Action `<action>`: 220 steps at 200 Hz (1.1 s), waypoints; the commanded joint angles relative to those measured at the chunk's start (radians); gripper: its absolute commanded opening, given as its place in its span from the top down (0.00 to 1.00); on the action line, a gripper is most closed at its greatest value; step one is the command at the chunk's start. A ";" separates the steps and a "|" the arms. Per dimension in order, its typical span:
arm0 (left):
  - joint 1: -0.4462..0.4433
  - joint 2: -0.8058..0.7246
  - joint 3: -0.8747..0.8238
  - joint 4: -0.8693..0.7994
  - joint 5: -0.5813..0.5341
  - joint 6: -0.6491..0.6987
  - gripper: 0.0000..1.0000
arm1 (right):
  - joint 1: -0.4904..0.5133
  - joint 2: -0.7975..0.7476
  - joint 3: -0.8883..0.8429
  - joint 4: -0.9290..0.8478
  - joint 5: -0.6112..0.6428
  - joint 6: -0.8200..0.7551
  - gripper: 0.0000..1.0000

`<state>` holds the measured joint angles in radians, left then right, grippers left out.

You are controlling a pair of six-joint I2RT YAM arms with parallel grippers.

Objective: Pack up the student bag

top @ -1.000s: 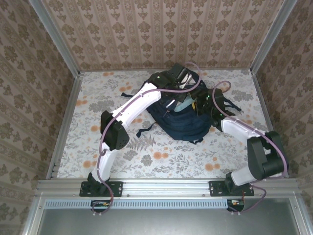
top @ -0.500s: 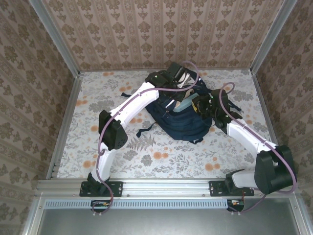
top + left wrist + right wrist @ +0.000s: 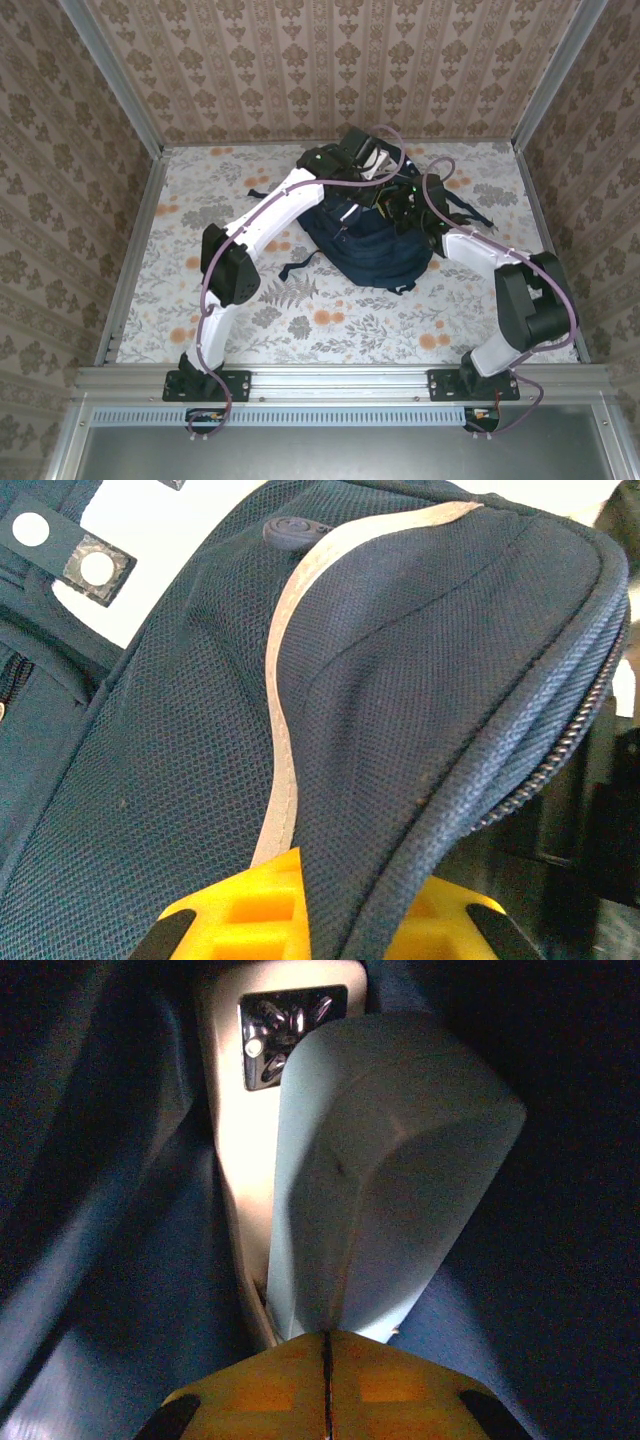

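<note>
Student bag (image 3: 372, 258), navy with pale stripes, lay at the far middle of the floral tabletop (image 3: 190, 210), close to the back wall. Reaching in from the left, the left end effector (image 3: 318, 912) was clamped on a fold of the bag's mesh fabric beside the zipper (image 3: 568, 742), with yellow fingers (image 3: 235, 912) on either side of the cloth. On the right, the right end effector (image 3: 327, 1350) sat in the bag's dark interior with its fingers pressed together. Its tips were just at a pale blue-grey object (image 3: 390, 1170) that lay against a cream one (image 3: 238, 1160).
</note>
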<state>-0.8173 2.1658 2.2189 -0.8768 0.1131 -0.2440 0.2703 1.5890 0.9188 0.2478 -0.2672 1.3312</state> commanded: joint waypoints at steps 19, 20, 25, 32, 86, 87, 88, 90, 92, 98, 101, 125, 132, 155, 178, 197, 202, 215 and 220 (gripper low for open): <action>-0.001 -0.089 0.003 0.108 0.095 -0.053 0.99 | -0.009 -0.024 -0.014 0.102 -0.003 -0.028 0.86; 0.000 -0.089 0.002 0.108 0.095 -0.054 0.99 | -0.010 -0.028 -0.016 0.099 -0.003 -0.029 0.85; 0.002 -0.090 -0.001 0.110 0.100 -0.060 0.98 | -0.014 -0.049 -0.032 0.085 -0.002 -0.033 0.84; 0.009 -0.091 -0.005 0.111 0.107 -0.071 0.96 | -0.019 -0.082 -0.055 0.058 0.002 -0.038 0.81; 0.039 -0.168 -0.116 0.165 0.199 -0.084 0.48 | -0.043 -0.444 -0.223 -0.325 0.094 -0.181 0.64; 0.040 -0.170 -0.123 0.167 0.199 -0.084 0.47 | -0.044 -0.450 -0.225 -0.334 0.097 -0.185 0.63; 0.041 -0.174 -0.128 0.168 0.201 -0.085 0.46 | -0.044 -0.456 -0.227 -0.342 0.099 -0.189 0.63; 0.043 -0.181 -0.140 0.174 0.203 -0.086 0.45 | -0.043 -0.471 -0.230 -0.356 0.107 -0.197 0.62; 0.046 -0.189 -0.151 0.180 0.205 -0.087 0.44 | -0.043 -0.483 -0.232 -0.374 0.113 -0.203 0.61; 0.053 -0.212 -0.187 0.197 0.209 -0.091 0.41 | -0.044 -0.523 -0.237 -0.418 0.131 -0.223 0.59; 0.058 -0.224 -0.207 0.206 0.209 -0.095 0.39 | -0.043 -0.540 -0.240 -0.440 0.141 -0.231 0.58; 0.110 -0.317 -0.382 0.282 0.203 -0.155 0.34 | -0.042 -0.639 -0.248 -0.544 0.163 -0.288 0.49; 0.132 -0.343 -0.438 0.302 0.202 -0.185 0.34 | -0.038 -0.650 -0.241 -0.570 0.161 -0.307 0.46; 0.217 -0.399 -0.621 0.384 0.234 -0.316 0.34 | -0.006 -0.650 -0.198 -0.640 0.167 -0.365 0.39; 0.273 -0.417 -0.761 0.495 0.322 -0.436 0.37 | 0.038 -0.630 -0.180 -0.629 0.169 -0.388 0.31; 0.288 -0.410 -0.826 0.570 0.369 -0.497 0.38 | 0.077 -0.605 -0.165 -0.615 0.183 -0.404 0.23; 0.290 -0.404 -0.832 0.582 0.373 -0.509 0.38 | 0.087 -0.597 -0.161 -0.612 0.188 -0.408 0.22; 0.295 -0.383 -0.841 0.600 0.378 -0.531 0.40 | 0.109 -0.582 -0.153 -0.604 0.199 -0.415 0.19; 0.297 -0.373 -0.844 0.605 0.378 -0.538 0.42 | 0.114 -0.578 -0.152 -0.601 0.200 -0.414 0.19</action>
<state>-0.5194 1.7741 1.3834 -0.3927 0.4210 -0.6758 0.3527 0.9905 0.7250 -0.3412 -0.1051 0.9604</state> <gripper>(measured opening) 0.605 0.798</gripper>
